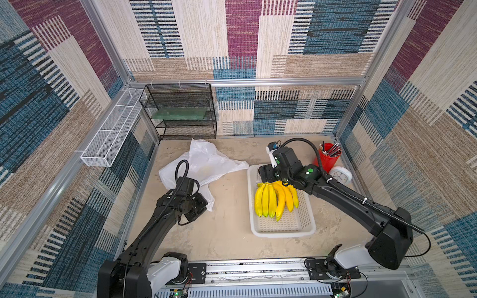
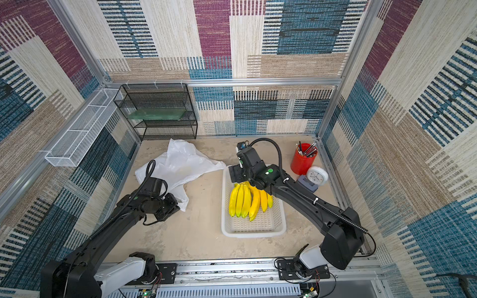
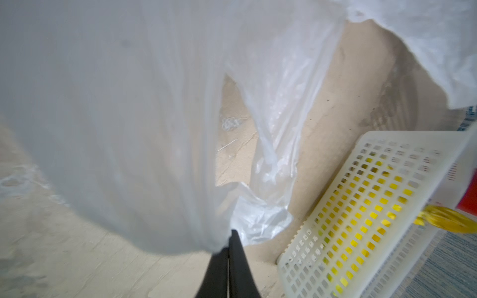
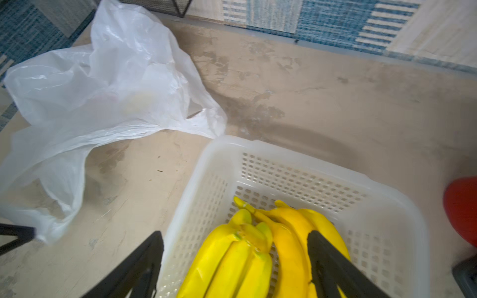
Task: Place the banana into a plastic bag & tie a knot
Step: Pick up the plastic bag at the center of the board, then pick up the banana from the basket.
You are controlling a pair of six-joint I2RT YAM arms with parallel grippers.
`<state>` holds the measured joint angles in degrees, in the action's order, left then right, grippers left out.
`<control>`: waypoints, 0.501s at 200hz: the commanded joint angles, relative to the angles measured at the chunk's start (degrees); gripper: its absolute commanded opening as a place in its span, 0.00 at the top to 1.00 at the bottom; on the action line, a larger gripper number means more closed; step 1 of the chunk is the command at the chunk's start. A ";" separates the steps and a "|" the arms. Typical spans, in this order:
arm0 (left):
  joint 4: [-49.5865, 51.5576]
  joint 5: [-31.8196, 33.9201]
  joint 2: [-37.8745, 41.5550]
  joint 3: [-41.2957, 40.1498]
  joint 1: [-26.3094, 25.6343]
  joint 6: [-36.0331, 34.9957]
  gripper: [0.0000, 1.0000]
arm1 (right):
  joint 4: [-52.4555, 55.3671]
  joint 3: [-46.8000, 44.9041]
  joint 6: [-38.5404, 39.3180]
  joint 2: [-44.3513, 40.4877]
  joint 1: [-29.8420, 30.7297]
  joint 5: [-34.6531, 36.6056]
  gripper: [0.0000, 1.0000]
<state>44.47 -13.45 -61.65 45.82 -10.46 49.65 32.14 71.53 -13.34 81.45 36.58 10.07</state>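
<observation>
The left end effector [image 3: 229, 237] is pinched shut on the plastic bag [image 3: 116, 129] while the right end effector [image 4: 235, 234] (jaws spread wide, gripping nothing) hovers over the bananas [image 4: 232, 263] in the basket [image 4: 284, 154].

**Where my four cameras sit**

In both top views I look steeply down from high above the near edge of the bench [image 1: 227, 232], two side-by-side eyes sharing the whole scene. My left wrist camera sits close behind my left fingers [image 3: 240, 265], at the frame's lower edge, almost against the plastic bag [image 3: 116, 129]. My right wrist camera looks past my right fingers [image 4: 142, 263] over the basket [image 4: 258, 148]. Both wrist views share bag and basket.
</observation>
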 commanded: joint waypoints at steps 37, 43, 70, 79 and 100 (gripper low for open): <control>28.24 3.20 -2.43 16.93 0.17 -18.12 1.00 | -6.40 -8.30 11.81 -3.15 -6.25 -6.80 0.12; 30.28 3.65 -3.47 19.11 0.12 -19.60 1.00 | -6.94 -8.85 12.58 -2.99 -6.69 -7.57 0.12; 39.40 7.75 -7.84 27.69 0.12 -24.67 1.00 | -8.66 -9.37 14.72 -1.23 -7.32 -10.82 0.12; 41.07 8.94 -8.38 29.41 0.10 -25.57 1.00 | -9.06 -9.24 15.04 -0.36 -7.04 -11.96 0.12; 43.47 10.59 -8.76 32.38 0.15 -26.87 1.00 | -9.60 -8.81 15.78 1.86 -5.51 -13.37 0.11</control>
<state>80.05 -6.50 -70.00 75.48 -10.39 28.42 25.30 62.24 0.10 81.49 29.93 0.10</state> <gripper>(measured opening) 0.049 0.886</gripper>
